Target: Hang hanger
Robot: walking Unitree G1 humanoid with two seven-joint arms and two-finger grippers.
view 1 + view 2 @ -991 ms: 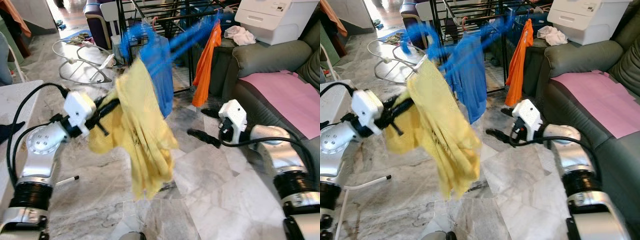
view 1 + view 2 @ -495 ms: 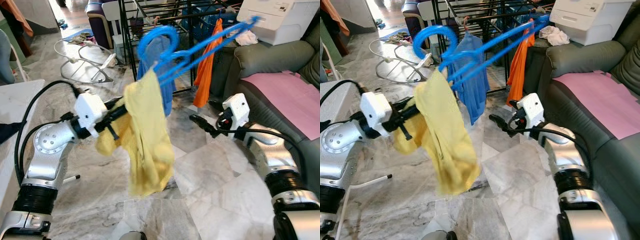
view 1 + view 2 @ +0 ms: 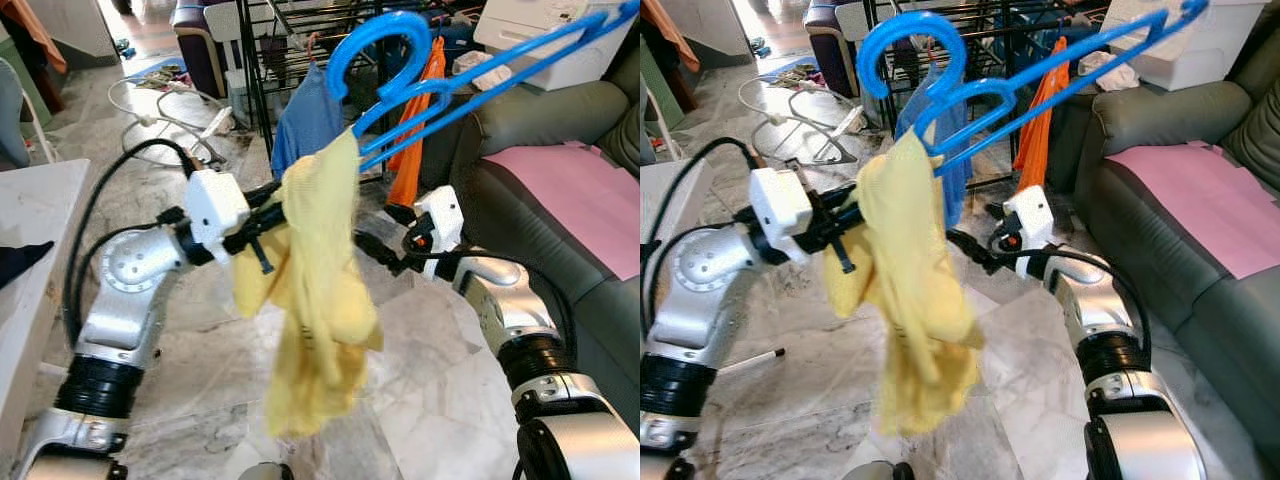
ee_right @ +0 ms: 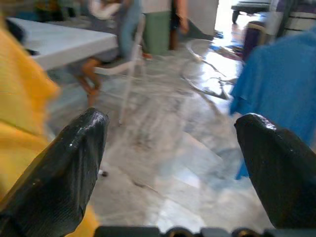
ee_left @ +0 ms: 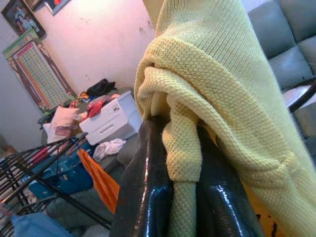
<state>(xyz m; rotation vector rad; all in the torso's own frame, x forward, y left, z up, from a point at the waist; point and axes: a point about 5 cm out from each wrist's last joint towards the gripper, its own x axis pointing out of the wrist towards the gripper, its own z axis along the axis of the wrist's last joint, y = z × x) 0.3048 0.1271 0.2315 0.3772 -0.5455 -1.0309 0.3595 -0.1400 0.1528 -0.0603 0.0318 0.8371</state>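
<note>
Left gripper (image 5: 180, 197) pinches yellow garment (image 3: 318, 300) on blue hanger (image 3: 455, 75), raised near rack (image 3: 300, 30). Right gripper (image 4: 173, 168) wide, empty, just right.

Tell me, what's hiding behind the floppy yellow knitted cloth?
Behind the yellow knitted cloth hangs a blue shirt on a black metal drying rack. The cloth covers the blue plastic hanger's lower end and the left tool's tips pinching it.
</note>
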